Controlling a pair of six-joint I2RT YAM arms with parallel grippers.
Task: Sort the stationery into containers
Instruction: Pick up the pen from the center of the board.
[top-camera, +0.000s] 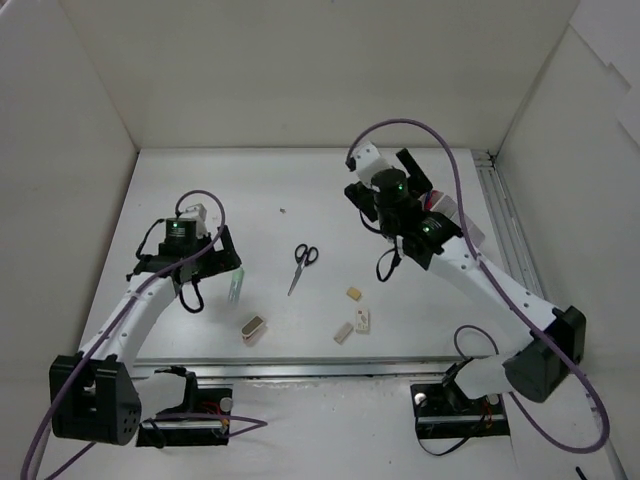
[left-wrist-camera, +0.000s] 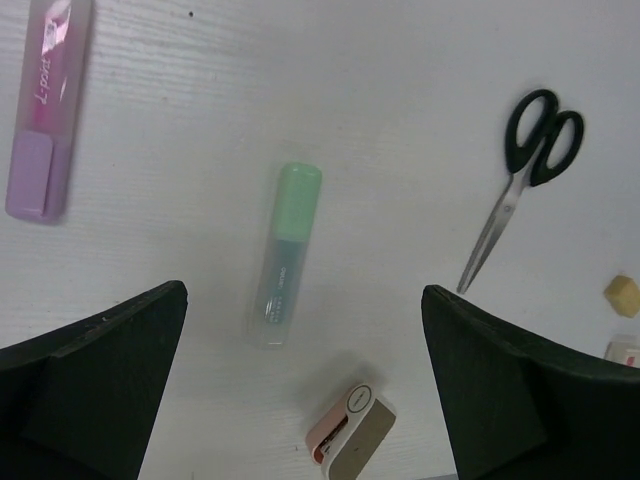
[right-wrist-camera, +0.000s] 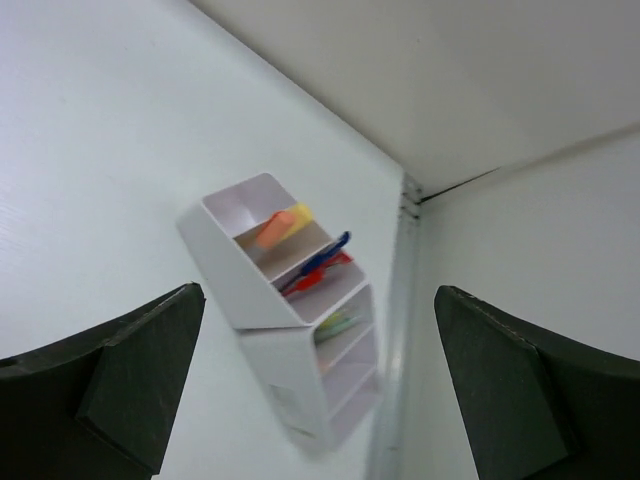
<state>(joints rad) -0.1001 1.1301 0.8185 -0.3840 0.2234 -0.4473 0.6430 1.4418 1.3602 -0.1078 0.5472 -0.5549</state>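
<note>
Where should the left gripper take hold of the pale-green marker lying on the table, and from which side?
Grip the pale-green marker at mid-barrel, coming straight down. It lies flat on the table with bare surface along both long sides, and its length runs between the fingers of the open left gripper, so they would probably close across its narrow width.

You had one pair of black-handled scissors (top-camera: 303, 262) at the centre of the top view. Lower centre lay three small beige or whitish erasers (top-camera: 353, 293), and left of them one beige-and-pink block (top-camera: 253, 328). The left wrist view showed you one pale-green marker (left-wrist-camera: 285, 255) mid-frame and one pink-purple marker (left-wrist-camera: 45, 110) upper left. One white compartmented plastic organiser (right-wrist-camera: 215, 265) stood mid-frame in the right wrist view.
</note>
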